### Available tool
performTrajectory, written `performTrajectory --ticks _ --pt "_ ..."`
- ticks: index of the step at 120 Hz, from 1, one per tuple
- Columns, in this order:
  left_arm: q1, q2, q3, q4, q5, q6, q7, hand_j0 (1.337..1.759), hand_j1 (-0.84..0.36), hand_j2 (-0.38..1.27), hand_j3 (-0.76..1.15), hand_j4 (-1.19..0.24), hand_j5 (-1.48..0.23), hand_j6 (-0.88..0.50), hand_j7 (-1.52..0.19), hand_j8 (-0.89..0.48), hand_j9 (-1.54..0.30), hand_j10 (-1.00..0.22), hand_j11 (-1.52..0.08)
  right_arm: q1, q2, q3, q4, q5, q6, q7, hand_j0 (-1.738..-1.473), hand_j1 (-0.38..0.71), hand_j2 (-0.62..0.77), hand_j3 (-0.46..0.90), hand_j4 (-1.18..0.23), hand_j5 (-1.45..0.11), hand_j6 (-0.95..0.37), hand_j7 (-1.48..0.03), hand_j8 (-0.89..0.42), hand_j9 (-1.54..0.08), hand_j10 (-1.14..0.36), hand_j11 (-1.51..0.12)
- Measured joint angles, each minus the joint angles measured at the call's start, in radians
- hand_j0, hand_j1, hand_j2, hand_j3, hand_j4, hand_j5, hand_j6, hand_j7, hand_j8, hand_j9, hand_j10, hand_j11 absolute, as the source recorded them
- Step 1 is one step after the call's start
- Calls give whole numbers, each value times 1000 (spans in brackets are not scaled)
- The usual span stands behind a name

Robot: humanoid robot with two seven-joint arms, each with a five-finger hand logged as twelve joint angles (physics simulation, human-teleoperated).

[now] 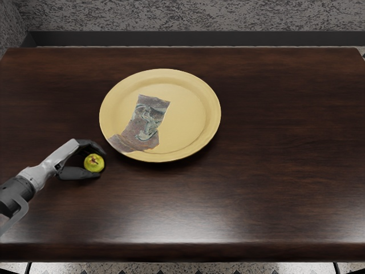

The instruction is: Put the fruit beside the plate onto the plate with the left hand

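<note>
- One fruit (pixel 94 163), small, round, yellow-green with a reddish spot on top, sits on the table (pixel 256 188) just off the plate's near-left edge, not on the plate.
- Left hand (pixel 74 162) is closed around the fruit from the left side.
- Dark fingers (pixel 90 145) curl over the far side of the fruit, and more of them wrap along its near side, so it sits pinched between the two sets.
- Fruit's top and right side stay visible past the fingertips.
- Cannot tell whether the fruit is lifted or resting on the table surface; it looks low, at table level.
- Left forearm (pixel 34 177), grey and segmented, comes in from the lower-left corner and angles up and right to the hand.
- Plate (pixel 199 97) is round, tan-yellow, with a shallow rim, lying flat a little left of table centre, up and right of the fruit.
- There is a small gap of bare table between the fruit and the plate rim; they are near but not touching.
- A flat brown-grey scrap (pixel 144 124) with irregular edges lies on the plate, running from the middle down to the near-left rim.
- Table is dark glossy wood and fills most of the view.
- Grey textured wall (pixel 188 14) runs behind the far edge of the table.
</note>
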Motion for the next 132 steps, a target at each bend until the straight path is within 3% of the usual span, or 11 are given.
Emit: performTrajectory --ticks 20,29,80,119,132 --pt "-8 2 1 -1 -3 -20 8 1655 -308 168 0 -651 -729 -519 -748 -429 -791 -508 -876 1 0 0 1 0 0 0 -1658 -310 -7 0 -33 -43 -33 -43 -33 -43 -33 -43" --pt "-12 12 2 -6 -1 -26 9 1656 -306 209 0 -648 -752 -521 -770 -416 -807 -607 -673 1 0 0 1 0 0 0 -1658 -310 -7 0 -33 -43 -33 -43 -33 -43 -33 -43" --pt "-27 100 -2 -70 -8 -57 24 1657 -311 407 0 -645 -839 -609 -833 -488 -842 -658 -824 2 0 0 2 0 0 0 -1658 -310 -7 0 -33 -43 -33 -43 -33 -43 -33 -43" --pt "-65 156 -58 -99 -47 -173 35 1657 -316 415 0 -655 -862 -606 -852 -483 -860 -641 -857 8 0 0 6 1 0 0 -1658 -310 -7 0 -33 -43 -33 -43 -33 -43 -33 -43" --pt "-117 173 -79 -99 -76 -235 38 1657 -315 409 0 -657 -871 -601 -857 -478 -868 -635 -864 9 0 0 7 1 0 0 -1658 -310 -7 0 -33 -43 -33 -43 -33 -43 -33 -43"
